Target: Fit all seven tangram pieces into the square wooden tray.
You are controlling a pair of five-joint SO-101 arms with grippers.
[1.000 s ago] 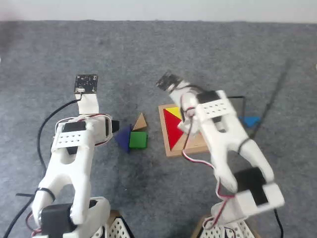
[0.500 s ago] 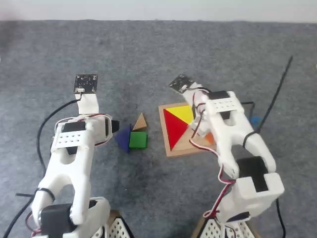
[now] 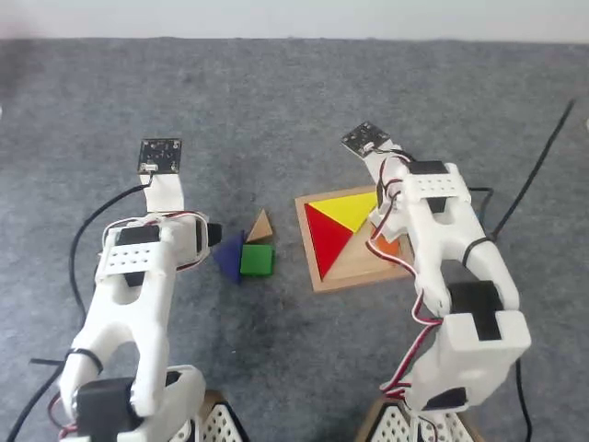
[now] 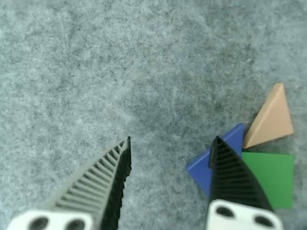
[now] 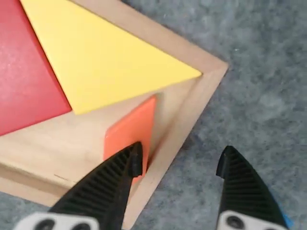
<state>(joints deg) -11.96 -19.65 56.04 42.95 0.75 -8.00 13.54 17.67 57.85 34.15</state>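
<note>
Astride the tray (image 5: 188,120) rim, right tool (image 5: 183,151) stands apart beside the orange piece (image 5: 132,129).

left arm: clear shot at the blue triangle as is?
Probably yes: the open left gripper hangs right at the blue triangle, nothing between. The green square touching it may crowd the fingers.

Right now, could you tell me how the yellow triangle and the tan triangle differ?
The yellow triangle sits inside the wooden tray, edge against the red triangle. The tan triangle lies outside the tray on the grey mat, beside the blue triangle and green square. The yellow triangle is clearly larger than the tan triangle. Both are triangles lying flat.
</note>
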